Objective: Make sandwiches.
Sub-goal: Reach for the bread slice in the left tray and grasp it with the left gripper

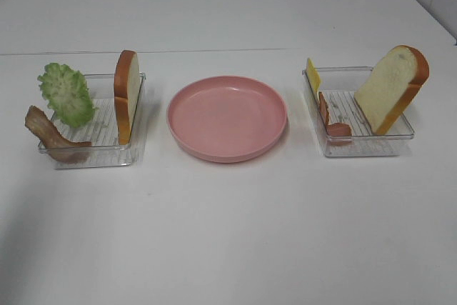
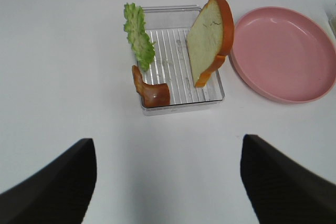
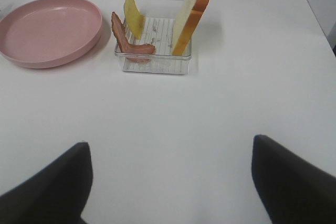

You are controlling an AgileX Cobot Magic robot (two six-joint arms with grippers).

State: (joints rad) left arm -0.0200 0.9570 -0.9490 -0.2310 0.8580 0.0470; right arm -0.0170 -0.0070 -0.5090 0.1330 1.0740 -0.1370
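No stacked sandwich is in view; the parts stand apart in two clear trays. The left tray [image 1: 100,156] holds an upright bread slice [image 1: 126,94], ruffled lettuce [image 1: 66,94] and a bacon strip [image 1: 50,133]. In the right tray [image 1: 364,149] are a leaning bread slice [image 1: 393,89], yellow cheese [image 1: 313,75] and bacon [image 1: 332,123]. My left gripper [image 2: 168,148] is open and empty, well back from the left tray's bread [image 2: 210,40]. Open too, my right gripper [image 3: 170,148] hangs short of the right tray's bread [image 3: 191,14]. Neither arm shows in the high view.
A round pink plate [image 1: 227,116] sits between the trays with nothing on it. White tabletop stretches from the trays to the front edge. A seam and more white tabletop lie behind the trays.
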